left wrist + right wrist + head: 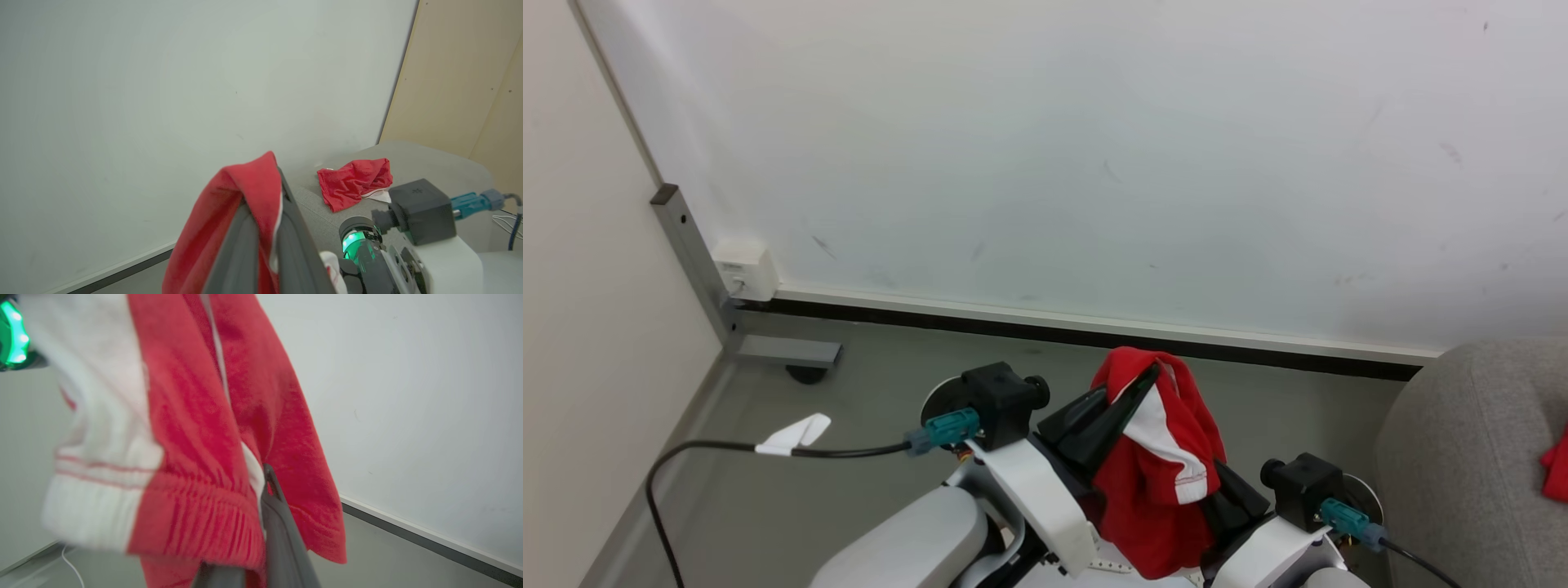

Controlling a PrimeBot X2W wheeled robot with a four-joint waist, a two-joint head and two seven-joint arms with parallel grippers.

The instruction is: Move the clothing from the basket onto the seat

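The left hand (1143, 382) is clenched on the red clothes (1160, 465). The cloth drapes over its fingertips and hangs down long, up in the air above the floor (890, 359). The right hand (269, 490) is just beside it, lower down. It is squeezed tight too, and it looks like it pinches the bottom edge of the same cloth. So the red clothes hang between the two hands, high end at the left one. The sofa (1462, 457) is off to the robot's right, and the right arm is nearer to it. I think the hands must swing that way. Another red piece (1556, 467) lies on the sofa.
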